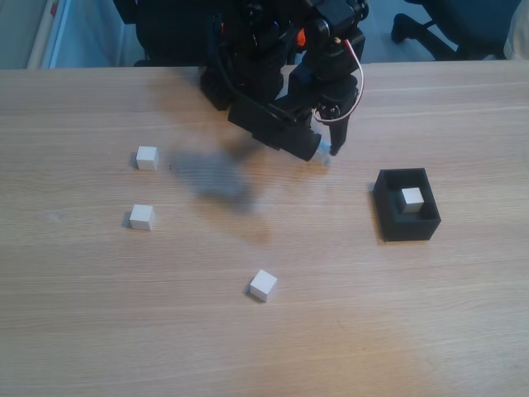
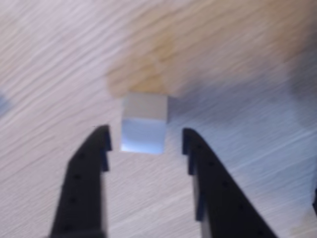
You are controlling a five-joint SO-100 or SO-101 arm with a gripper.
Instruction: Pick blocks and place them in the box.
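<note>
Hovering hand (image 2: 145,141) wide over block (image 2: 143,124); advancing until fingers straddling sides squarely, then closing, lifting toward box (image 1: 407,223) right.

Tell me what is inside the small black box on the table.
One small plain white cube sits inside the small black open-topped box, towards its far side in the fixed view. The near wall hides part of the floor, so anything low behind it cannot be seen.
</note>
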